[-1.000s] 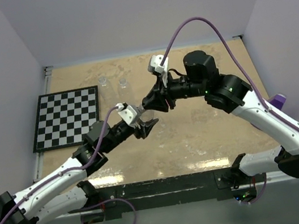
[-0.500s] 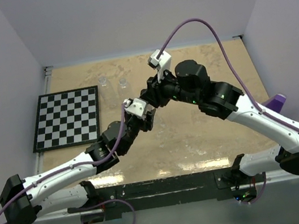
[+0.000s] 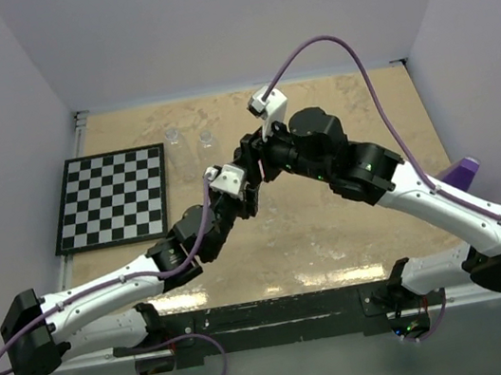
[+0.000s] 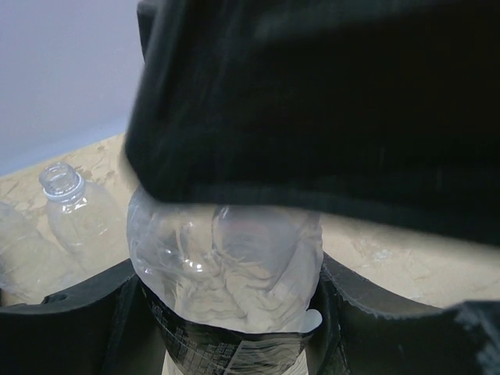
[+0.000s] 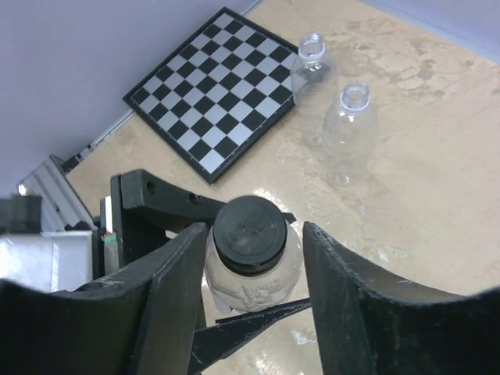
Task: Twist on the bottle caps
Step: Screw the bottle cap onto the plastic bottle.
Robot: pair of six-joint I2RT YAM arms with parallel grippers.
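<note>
My left gripper (image 4: 226,316) is shut on the body of a clear bottle (image 4: 226,258), holding it upright above the table. A black bottle cap (image 5: 251,232) sits on that bottle's neck. My right gripper (image 5: 254,233) comes in steeply tilted above it, open, one finger on either side of the cap with a small gap each side. In the top view the left gripper (image 3: 245,198) and right gripper (image 3: 252,160) meet mid-table, hiding the held bottle. Two more clear bottles (image 5: 312,66) (image 5: 349,129) stand uncapped at the back; they also show as bottles (image 3: 172,140) (image 3: 206,140) from above.
A black-and-white chessboard (image 3: 112,196) lies on the left of the tan table (image 3: 352,219), close to the two standing bottles. A purple object (image 3: 465,173) sits at the right edge behind my right arm.
The two grippers have come together, the left one moving the bottle back under the right one. The right jaws have since parted from the black cap.
</note>
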